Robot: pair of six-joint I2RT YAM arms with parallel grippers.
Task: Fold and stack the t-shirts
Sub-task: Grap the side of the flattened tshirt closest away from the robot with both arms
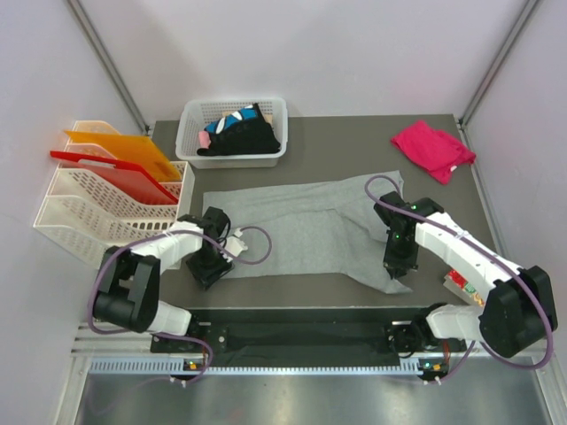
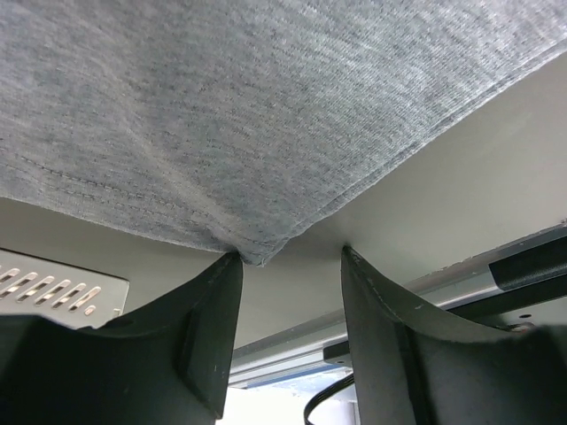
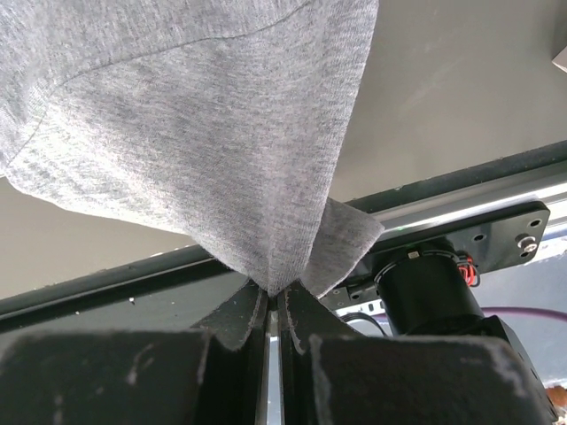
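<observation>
far left: white file rack [image 1: 89, 217] w/ orange and red folders is seen beside the table [image 1: 354, 142]. the left gripper [image 1: 211, 263] is set low at the near-left corner of the grey t-shirt [image 1: 301, 221]. in the wrist view its fingers [image 2: 204, 328] are spread apart w/ nothing clamped, and the hem corner is seen flat on the table, just at the tip of one finger. a white basket [image 1: 189, 133] is placed at the back edge, w/ black t-shirts [image 1: 252, 139] w/ blue-white patches piled in it. the grey t-shirt is spread across the table middle, long side running left-right. the right gripper [image 1: 399, 258] is clenched on a pinch of grey cloth at the near-right edge; in its wrist view the cloth is seen fanning out from the closed pads. a pink t-shirt [image 1: 434, 149] is left crumpled at the back-right corner, well apart from the grey one. a red snack packet [image 1: 458, 282] is seen at the right edge, nr the right arm.
</observation>
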